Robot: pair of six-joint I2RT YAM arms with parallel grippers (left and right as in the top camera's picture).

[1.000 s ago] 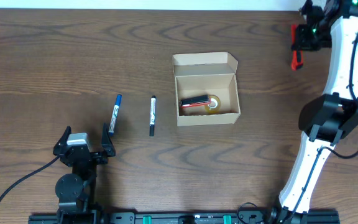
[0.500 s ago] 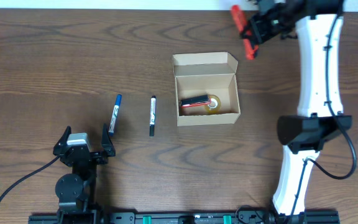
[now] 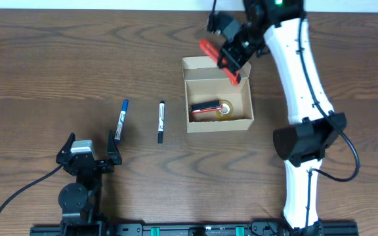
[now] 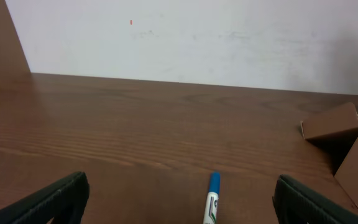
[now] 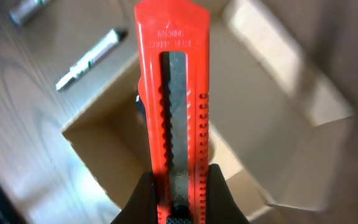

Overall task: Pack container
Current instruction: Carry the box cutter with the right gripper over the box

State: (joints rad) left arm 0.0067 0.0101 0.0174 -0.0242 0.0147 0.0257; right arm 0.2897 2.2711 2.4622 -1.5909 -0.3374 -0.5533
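Pinching cutter [image 5: 173,93] in R gripper [image 5: 179,199] over box [image 3: 219,125], prob for dropping in; L gripper [image 3: 88,151] wide, parked clear.

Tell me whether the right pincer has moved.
Yes. The right pincer, shut on the red cutter, has swung left, from well right of the cardboard box to above its back edge.
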